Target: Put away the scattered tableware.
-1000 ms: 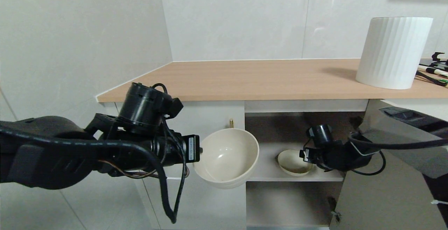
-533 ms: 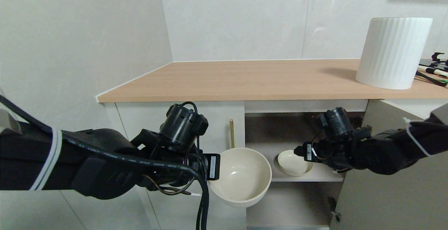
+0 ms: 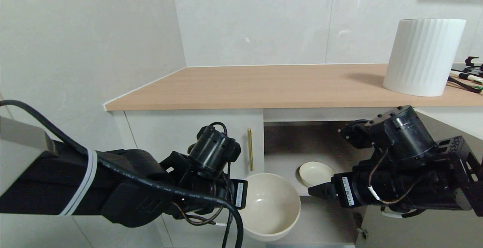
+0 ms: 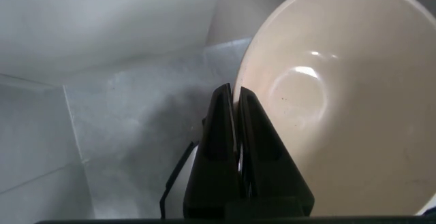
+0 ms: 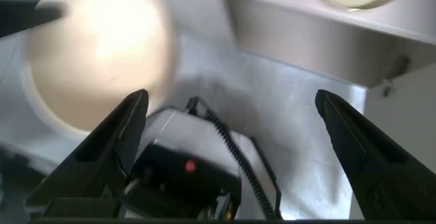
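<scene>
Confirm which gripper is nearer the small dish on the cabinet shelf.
Right. The right gripper hangs open just in front of the small dish, not touching it. The left gripper sits farther left, jaws shut on the bowl.

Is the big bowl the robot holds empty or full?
Empty. The bowl shows a bare cream inside; the left claw pinches its rim.

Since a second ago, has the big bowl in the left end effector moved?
Yes. The bowl has dropped and shifted right. Before, it hid most of the gold cabinet handle; now it hangs below that handle and to its right.
</scene>
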Controlling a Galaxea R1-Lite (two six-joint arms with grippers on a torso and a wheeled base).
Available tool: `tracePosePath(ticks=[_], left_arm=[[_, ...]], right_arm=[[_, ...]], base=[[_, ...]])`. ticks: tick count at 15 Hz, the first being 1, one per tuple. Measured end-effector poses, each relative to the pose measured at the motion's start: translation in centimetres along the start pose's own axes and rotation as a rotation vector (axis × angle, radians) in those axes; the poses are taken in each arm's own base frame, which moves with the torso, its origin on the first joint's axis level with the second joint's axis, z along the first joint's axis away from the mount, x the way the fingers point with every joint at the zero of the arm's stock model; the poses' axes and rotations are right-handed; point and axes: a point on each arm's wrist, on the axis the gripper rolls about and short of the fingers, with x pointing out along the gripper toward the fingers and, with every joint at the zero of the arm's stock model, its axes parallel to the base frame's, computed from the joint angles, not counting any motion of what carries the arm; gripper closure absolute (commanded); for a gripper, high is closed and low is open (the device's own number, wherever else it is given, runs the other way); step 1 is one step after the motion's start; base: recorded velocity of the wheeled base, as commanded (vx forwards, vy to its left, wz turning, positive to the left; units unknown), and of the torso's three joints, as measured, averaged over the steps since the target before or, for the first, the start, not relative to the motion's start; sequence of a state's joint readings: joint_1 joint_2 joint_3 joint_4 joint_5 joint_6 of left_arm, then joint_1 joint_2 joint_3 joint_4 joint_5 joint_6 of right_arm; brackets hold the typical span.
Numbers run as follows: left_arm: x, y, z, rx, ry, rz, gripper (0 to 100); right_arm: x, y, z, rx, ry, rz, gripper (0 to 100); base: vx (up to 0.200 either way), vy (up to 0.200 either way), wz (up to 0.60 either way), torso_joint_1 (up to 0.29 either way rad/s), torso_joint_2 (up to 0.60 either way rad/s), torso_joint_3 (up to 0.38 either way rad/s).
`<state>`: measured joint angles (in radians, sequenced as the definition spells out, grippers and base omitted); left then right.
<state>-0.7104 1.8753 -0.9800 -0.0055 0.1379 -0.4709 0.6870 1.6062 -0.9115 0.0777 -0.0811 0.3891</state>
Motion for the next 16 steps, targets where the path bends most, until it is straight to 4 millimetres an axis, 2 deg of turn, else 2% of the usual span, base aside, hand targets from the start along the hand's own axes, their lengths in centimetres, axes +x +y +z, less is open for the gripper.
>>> tracePosePath(ticks=[5,10,14,15,16], left_arm=[[-0.3,-0.5,-0.4,0.016,-0.001,-0.003,100],[-0.5,-0.8,-0.6,0.024,-0.001,-0.012,100],[-0.6,-0.8,-0.6,0.025,-0.006,-0.008,100],[-0.6,-0.8,-0.6,0.025,-0.006,-0.008,100],[-0.6,-0.8,-0.6,0.025,-0.007,-0.007,100]], right_arm=[[1.7,1.4,-1.1,-0.036,0.061,0.016,0],[3.9,1.8,-1.4,-0.040,0.086,0.004,0],[4.5,1.8,-1.6,-0.041,0.101,-0.004,0],[4.7,1.8,-1.6,-0.041,0.103,-0.004,100],[4.9,1.8,-1.6,-0.037,0.100,-0.004,100]], base=[[0.000,0.000,0.00,0.000,0.00,0.000],[0.000,0.000,0.00,0.000,0.00,0.000],[0.000,0.000,0.00,0.000,0.00,0.000],[0.000,0.000,0.00,0.000,0.00,0.000],[0.000,0.000,0.00,0.000,0.00,0.000]])
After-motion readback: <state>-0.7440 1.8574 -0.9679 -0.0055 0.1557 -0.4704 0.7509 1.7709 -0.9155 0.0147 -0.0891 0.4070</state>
